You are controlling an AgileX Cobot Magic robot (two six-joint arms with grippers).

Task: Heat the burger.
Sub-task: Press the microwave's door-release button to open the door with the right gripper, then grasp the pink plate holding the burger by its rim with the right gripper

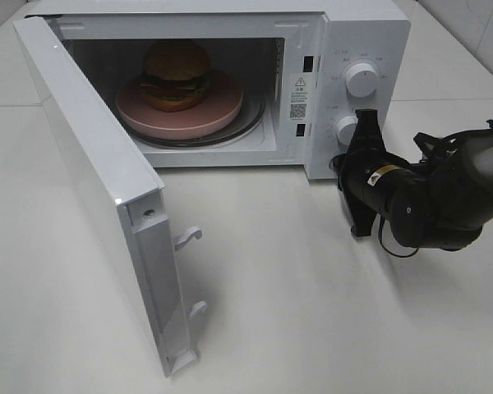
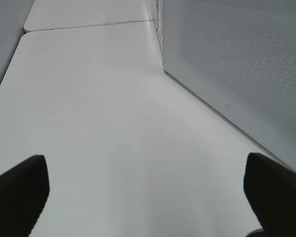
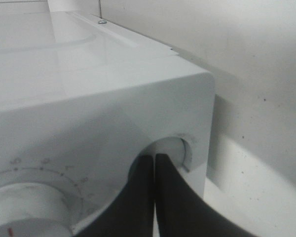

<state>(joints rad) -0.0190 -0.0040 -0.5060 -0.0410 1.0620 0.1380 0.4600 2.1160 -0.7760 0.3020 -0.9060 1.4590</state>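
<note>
From above, the burger [image 1: 176, 75] sits on the pink plate [image 1: 222, 111] inside the microwave [image 1: 370, 33] near the bench's far edge, with the door [image 1: 90, 189] wide open. Shut it fully before you turn any dial. Only the left wrist view shows your left tool [image 2: 145, 168], spread wide and empty, near the door's outer face. The right wrist view shows the right tool [image 3: 154, 160] pinched shut, tips right at a knob [image 3: 176, 147].

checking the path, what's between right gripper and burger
Between right gripper and burger, the exterior high view shows the microwave's lower knob, the frame strip with the warning sticker, then the pink plate's rim.
</note>
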